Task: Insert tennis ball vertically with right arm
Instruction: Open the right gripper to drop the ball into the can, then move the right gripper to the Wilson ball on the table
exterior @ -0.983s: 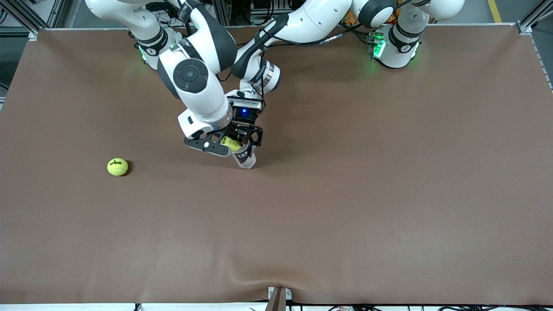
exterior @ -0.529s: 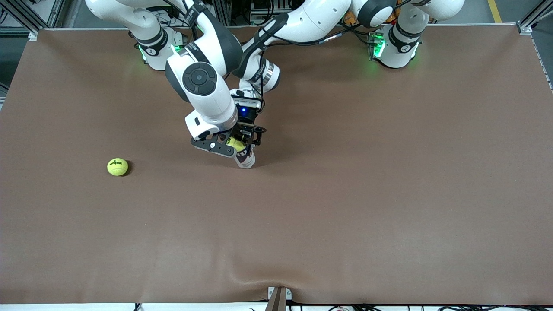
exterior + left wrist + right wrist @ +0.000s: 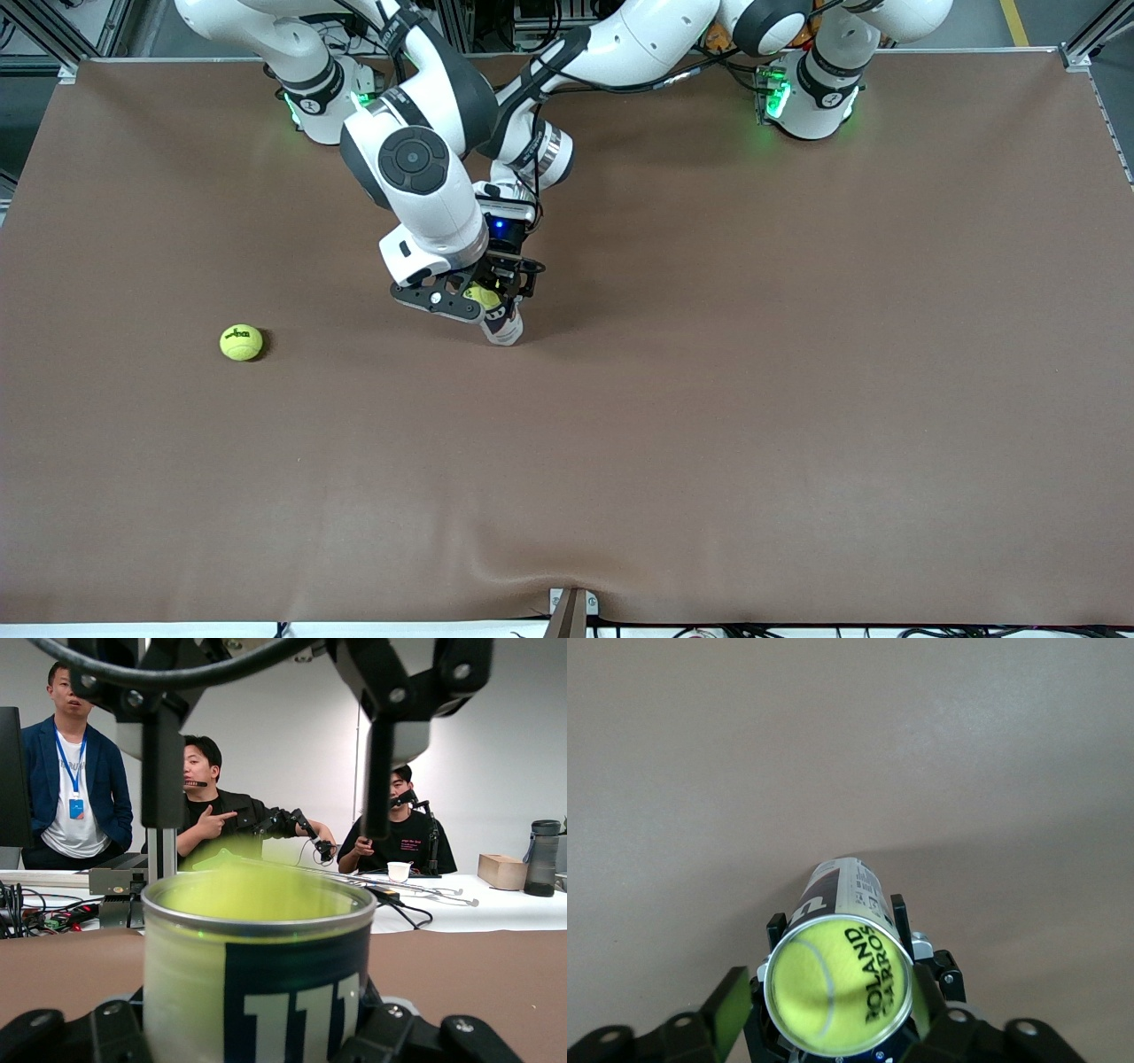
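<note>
A clear tennis ball can [image 3: 503, 330] with a dark blue label stands upright on the brown table, and my left gripper [image 3: 507, 301] is shut on its wall. In the left wrist view the can [image 3: 257, 983] fills the space between the jaws of the left gripper [image 3: 257, 1041]. A yellow tennis ball [image 3: 837, 986] sits in the can's open mouth. My right gripper [image 3: 826, 1010] hangs open straight over the can, its green pads [image 3: 728, 1008] apart on either side of the rim. The ball [image 3: 479, 296] shows under the right gripper [image 3: 476, 298].
Another yellow tennis ball [image 3: 241, 342] lies loose on the brown table [image 3: 709, 399], toward the right arm's end and a little nearer the front camera than the can. People sit at desks past the table's edge.
The right arm slid a little toward the can with the ball, then its fingers spread and let go of the ball in the can's mouth. The left arm and can stayed still.
</note>
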You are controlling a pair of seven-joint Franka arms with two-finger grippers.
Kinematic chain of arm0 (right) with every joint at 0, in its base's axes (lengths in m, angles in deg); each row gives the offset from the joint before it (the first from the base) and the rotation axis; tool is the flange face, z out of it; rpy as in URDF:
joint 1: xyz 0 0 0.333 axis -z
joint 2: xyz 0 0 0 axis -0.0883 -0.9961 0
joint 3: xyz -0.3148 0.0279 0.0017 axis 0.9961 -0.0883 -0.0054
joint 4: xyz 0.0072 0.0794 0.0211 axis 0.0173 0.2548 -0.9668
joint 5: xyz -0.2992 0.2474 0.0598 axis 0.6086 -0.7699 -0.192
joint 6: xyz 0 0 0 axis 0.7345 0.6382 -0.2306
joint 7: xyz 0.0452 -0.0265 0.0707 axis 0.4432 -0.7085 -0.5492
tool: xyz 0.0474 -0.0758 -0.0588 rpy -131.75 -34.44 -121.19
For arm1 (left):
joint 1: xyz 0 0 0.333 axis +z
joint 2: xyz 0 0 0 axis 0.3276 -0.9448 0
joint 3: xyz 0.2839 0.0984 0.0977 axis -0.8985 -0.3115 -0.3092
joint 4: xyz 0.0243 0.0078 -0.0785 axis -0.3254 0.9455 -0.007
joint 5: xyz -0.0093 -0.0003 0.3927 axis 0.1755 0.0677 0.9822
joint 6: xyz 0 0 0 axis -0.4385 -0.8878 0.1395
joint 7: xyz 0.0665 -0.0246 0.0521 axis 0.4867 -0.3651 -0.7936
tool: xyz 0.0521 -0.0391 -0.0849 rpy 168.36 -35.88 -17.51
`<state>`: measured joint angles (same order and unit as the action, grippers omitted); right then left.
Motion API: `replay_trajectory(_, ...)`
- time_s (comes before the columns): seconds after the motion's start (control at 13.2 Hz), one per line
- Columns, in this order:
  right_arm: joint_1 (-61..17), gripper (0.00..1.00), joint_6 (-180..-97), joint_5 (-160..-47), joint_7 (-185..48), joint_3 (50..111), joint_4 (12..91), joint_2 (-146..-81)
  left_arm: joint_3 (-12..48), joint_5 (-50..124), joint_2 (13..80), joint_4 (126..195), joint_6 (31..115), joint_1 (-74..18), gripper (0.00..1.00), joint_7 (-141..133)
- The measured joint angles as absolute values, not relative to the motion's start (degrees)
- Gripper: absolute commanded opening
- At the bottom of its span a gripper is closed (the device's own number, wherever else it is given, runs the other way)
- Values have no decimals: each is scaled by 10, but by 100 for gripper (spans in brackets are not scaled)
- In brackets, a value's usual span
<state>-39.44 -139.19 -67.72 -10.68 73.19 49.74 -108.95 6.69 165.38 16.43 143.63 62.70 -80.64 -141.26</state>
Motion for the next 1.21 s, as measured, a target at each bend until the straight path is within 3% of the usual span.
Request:
replay_trajectory(0.6,-376,100,-1369,-637,-140,746,497,-1082,68,1653,164,1436,627,-807,79,-1413)
replay_trajectory(1.21,-204,100,-1312,-631,-438,752,534,-1039,68,1647,164,1433,627,-807,78,-1413)
